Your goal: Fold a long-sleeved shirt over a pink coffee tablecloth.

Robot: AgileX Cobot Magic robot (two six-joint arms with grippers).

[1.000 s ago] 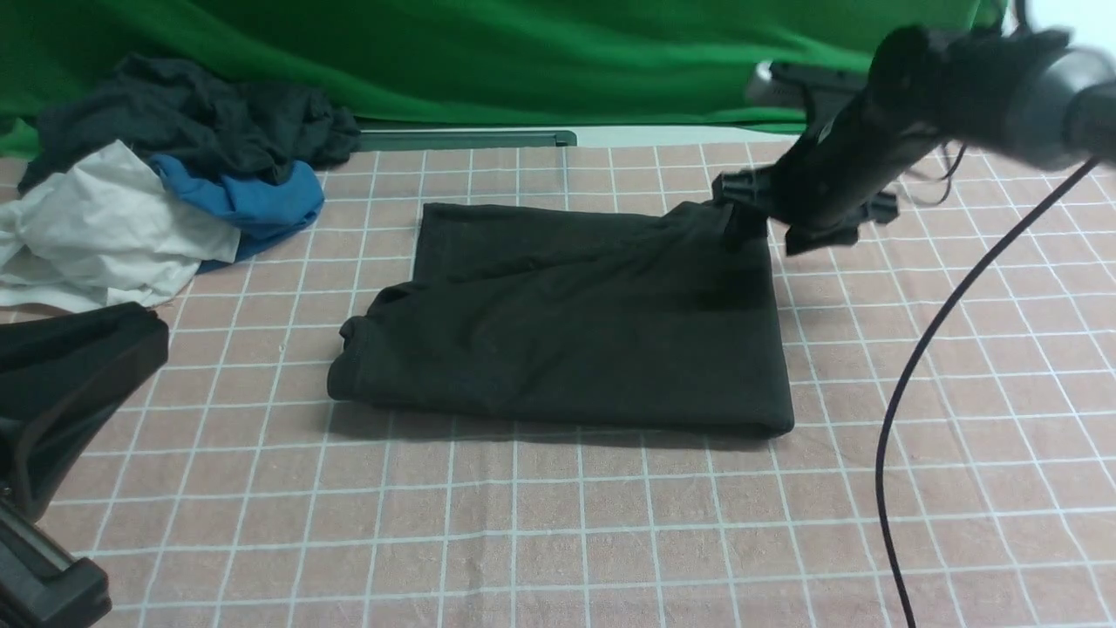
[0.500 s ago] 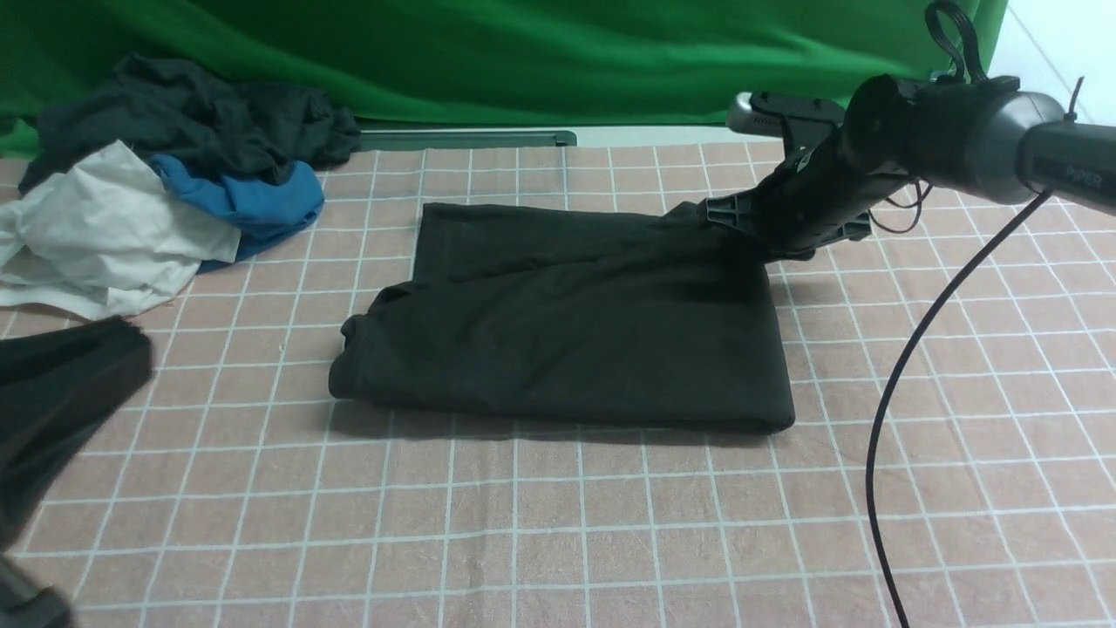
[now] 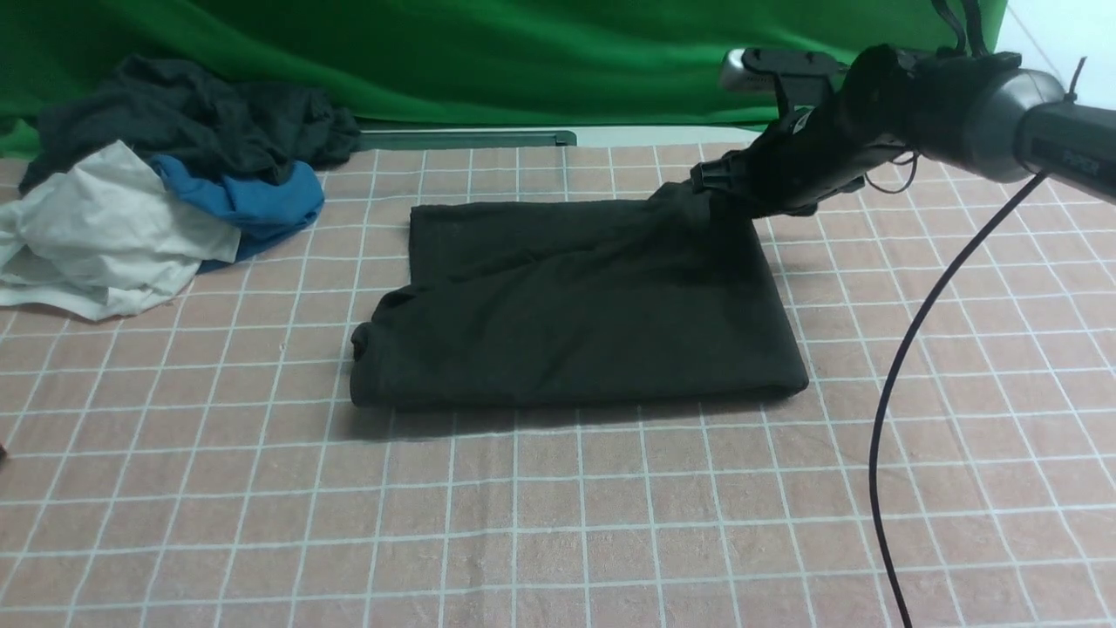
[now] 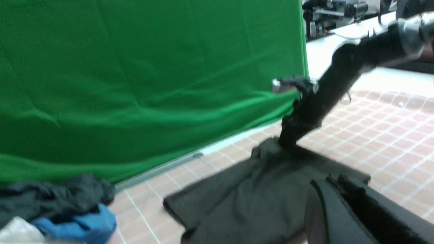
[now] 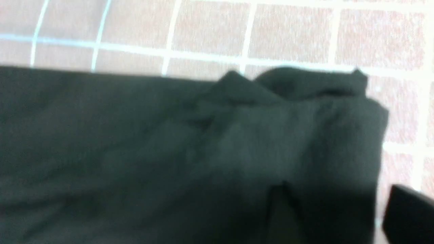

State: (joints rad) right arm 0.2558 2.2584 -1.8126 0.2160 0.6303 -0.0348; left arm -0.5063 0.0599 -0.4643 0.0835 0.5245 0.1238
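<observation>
long-sleeved shirt (image 3: 575,305) folded, lettering hidden — sleeves tucked

Even diffuse light; front view sharp, both wrist views blurred.

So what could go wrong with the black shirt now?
The right tool is at the shirt's far right corner, where the cloth is bunched and lifted. If the arm moves away with fabric caught, the neat fold could get dragged open. Pulling might also slide the whole shirt across the pink tablecloth and wrinkle it. The black cable hanging near the shirt's right edge could brush it too.
</observation>
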